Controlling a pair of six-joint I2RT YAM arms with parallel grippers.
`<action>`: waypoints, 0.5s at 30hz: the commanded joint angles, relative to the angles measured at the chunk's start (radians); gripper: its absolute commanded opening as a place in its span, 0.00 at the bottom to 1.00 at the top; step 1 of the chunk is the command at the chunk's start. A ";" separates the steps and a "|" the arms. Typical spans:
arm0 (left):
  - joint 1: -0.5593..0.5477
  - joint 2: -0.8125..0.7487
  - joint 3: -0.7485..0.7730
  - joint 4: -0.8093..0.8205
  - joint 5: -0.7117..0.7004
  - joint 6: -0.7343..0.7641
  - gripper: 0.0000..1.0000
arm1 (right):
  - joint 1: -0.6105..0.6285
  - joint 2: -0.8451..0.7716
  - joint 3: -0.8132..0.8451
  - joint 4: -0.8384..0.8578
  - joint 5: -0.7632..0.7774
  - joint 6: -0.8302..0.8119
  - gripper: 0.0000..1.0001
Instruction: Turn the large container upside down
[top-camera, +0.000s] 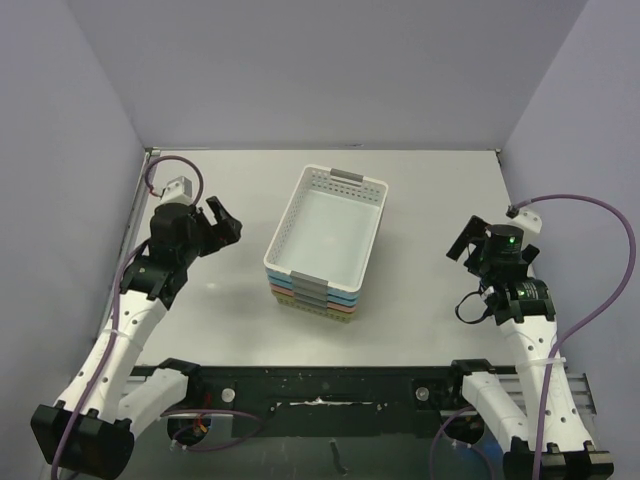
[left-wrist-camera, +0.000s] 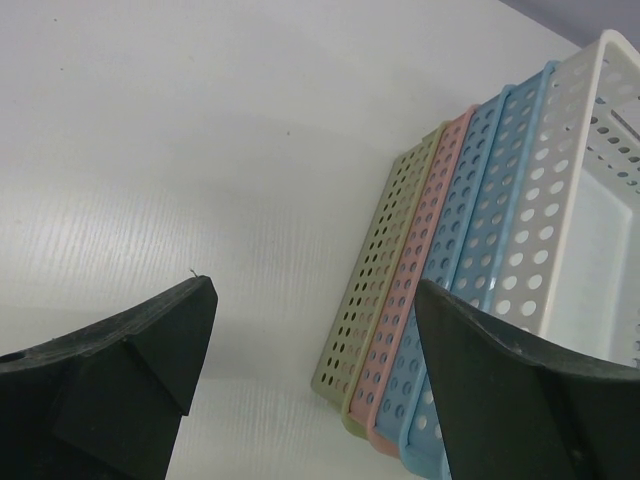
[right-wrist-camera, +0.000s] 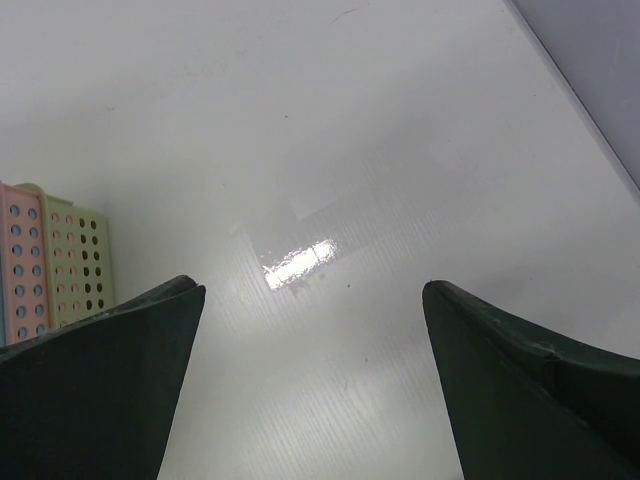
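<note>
- The bench (top-camera: 430, 200) is a pale, glossy white surface. Lavender walls (top-camera: 330, 70) close it in on three sides.
- A bright glare patch (right-wrist-camera: 297, 262) lies on the bench in the right wrist view.
- We count two arms, two end effectors and one stack of five perforated containers nested together.
- From the bottom up, the stack holds a green container (left-wrist-camera: 385, 260), a pink container (left-wrist-camera: 415, 270), two blue containers (left-wrist-camera: 470, 250) and the white one.
- The large container (top-camera: 283, 225), the white one, sits upright on top of the stack with its open side up and nothing in it. It is near the middle of the bench, between the arms.
- The left end effector (left-wrist-camera: 315, 290) is spread wide and holds nothing. It is near the stack's left side, not touching it.
- The right end effector (right-wrist-camera: 312, 300) is also spread wide and empty, well apart from the stack on the right.
- Only the top view shows the grey tabs (top-camera: 345, 177) on the white rim.
- The left wrist view separates all five walls most clearly.
- The right wrist view catches just a pink and green corner.
</note>
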 joint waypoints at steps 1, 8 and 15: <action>0.005 0.004 0.029 0.054 0.056 0.029 0.82 | -0.002 -0.004 -0.001 0.033 -0.008 0.001 0.98; 0.003 0.027 0.130 0.012 0.144 0.069 0.82 | -0.003 0.017 0.024 0.027 0.128 -0.068 0.98; -0.101 0.090 0.448 -0.095 0.198 0.167 0.82 | -0.012 0.047 0.074 0.021 0.145 -0.053 0.98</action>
